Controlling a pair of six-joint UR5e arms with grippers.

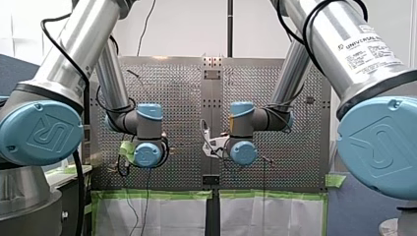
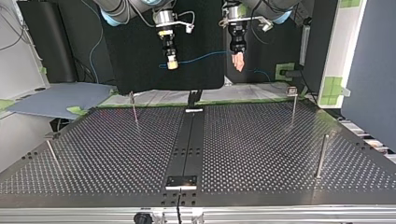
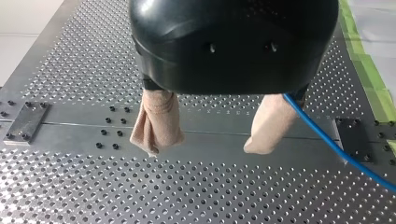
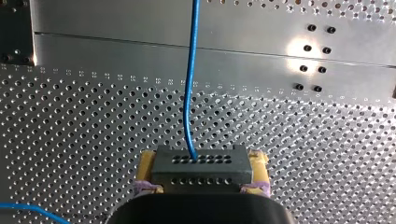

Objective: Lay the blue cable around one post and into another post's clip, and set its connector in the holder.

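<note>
Cable direction: the thin blue cable [image 2: 205,57] runs across the top view from my right gripper [image 2: 172,63] towards my left gripper [image 2: 238,62], sagging a little and rising at the left gripper's end. In the right wrist view it leaves the connector's face and goes straight ahead of the gripper [image 4: 190,93].
Connector direction: the dark grey rectangular connector [image 4: 201,169] lies with its long axis across the gripper, from pad to pad, its holed face pointing ahead.
Connector look: a flat block with two rows of small holes; the cable enters one hole in the upper row.
Place: cable and connector hang in the air above the far edge of the perforated metal table [image 2: 261,140], touching no post.
My right gripper [image 4: 203,165]: its yellow pads [image 4: 145,163] are clamped on the connector's two short ends.
My left gripper [image 3: 203,147]: its beige pads [image 3: 156,123] stand apart with nothing between them; the cable [image 3: 336,149] passes along the outer side of one finger.
Counts: one cable, one connector, two grippers.
Thin metal posts: four on the table [image 2: 134,107] [image 2: 293,106] [image 2: 51,155] [image 2: 321,156]; the second carries a small clip on top.
Dark rectangular plates [image 2: 182,181]: two, on the centre strip, one by the top view's near edge, well apart from the connector, and one by its far edge.
</note>
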